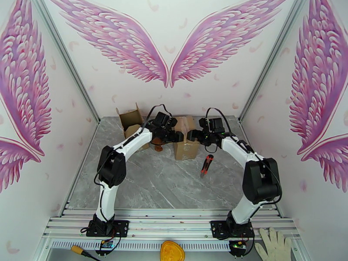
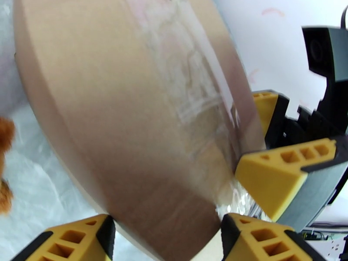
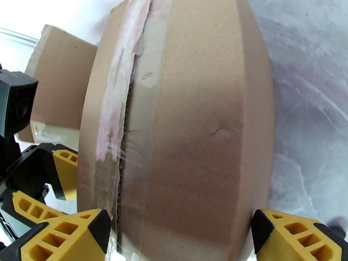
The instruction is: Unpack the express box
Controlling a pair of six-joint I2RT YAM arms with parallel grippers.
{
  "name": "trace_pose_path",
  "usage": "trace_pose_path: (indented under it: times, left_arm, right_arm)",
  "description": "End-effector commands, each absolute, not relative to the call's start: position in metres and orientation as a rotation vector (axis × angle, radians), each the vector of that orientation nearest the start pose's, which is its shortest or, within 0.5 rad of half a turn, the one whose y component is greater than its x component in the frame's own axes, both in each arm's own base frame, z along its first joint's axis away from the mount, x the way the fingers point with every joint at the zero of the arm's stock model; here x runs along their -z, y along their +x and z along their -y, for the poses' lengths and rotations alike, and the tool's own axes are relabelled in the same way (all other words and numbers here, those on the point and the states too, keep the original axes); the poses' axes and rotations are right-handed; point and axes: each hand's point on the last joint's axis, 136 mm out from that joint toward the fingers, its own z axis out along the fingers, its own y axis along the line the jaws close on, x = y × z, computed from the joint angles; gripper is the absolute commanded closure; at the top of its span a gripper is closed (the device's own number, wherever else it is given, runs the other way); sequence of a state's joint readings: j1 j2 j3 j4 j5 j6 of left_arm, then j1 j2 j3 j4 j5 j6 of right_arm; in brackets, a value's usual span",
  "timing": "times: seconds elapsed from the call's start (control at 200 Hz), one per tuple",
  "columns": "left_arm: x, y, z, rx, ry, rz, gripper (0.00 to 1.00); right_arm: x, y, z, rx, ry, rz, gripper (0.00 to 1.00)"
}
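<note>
The express box [image 1: 186,143] is a brown carton with a taped seam, standing at the middle back of the table. My left gripper [image 1: 175,136] is at its left side and my right gripper [image 1: 194,136] at its right side. In the left wrist view the box [image 2: 130,105] sits ahead of the open yellow fingers of my left gripper [image 2: 165,227]. Both of the right gripper's fingers [image 2: 282,179] show at the box's right edge. In the right wrist view my right gripper [image 3: 179,220] is open before the box [image 3: 195,127], which reaches past the left finger. The torn tape seam [image 3: 117,109] runs up its left.
A second, opened carton [image 1: 130,122] stands at the back left, also seen in the right wrist view [image 3: 61,92]. A small brown furry object [image 1: 158,148] lies left of the box. A red and black utility knife [image 1: 206,165] lies to its front right. A white glove [image 1: 274,244] rests beyond the near rail.
</note>
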State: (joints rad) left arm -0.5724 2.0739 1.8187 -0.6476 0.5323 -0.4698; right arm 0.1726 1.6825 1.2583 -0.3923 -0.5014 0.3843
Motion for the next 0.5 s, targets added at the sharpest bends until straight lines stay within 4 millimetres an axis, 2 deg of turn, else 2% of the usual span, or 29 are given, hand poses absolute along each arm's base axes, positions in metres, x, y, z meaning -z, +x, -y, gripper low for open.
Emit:
trace_pose_path:
  times: [0.0, 0.11, 0.18, 0.265, 0.395, 0.495]
  left_arm:
    - [-0.180, 0.378, 0.358, 1.056, 0.449, -2.582, 0.31]
    - [-0.167, 0.368, 0.342, 0.967, 0.462, -2.635, 0.29]
    - [-0.166, 0.365, 0.334, 0.922, 0.479, -2.638, 0.27]
    - [-0.176, 0.369, 0.324, 0.835, 0.499, -2.602, 0.22]
    - [-0.195, 0.380, 0.309, 0.761, 0.507, -2.538, 0.18]
    - [-0.211, 0.387, 0.300, 0.728, 0.530, -2.486, 0.16]
  right_arm:
    - [-0.169, 0.413, -0.162, -0.865, 0.017, -2.446, 0.09]
    - [-0.167, 0.403, -0.155, -0.827, 0.035, -2.479, 0.07]
    - [-0.170, 0.399, -0.150, -0.787, 0.044, -2.480, 0.06]
    - [-0.178, 0.397, -0.139, -0.713, 0.068, -2.466, 0.03]
    - [-0.203, 0.401, -0.121, -0.589, 0.112, -2.417, 0.00]
    - [-0.225, 0.402, -0.096, -0.455, 0.193, -2.364, 0.01]
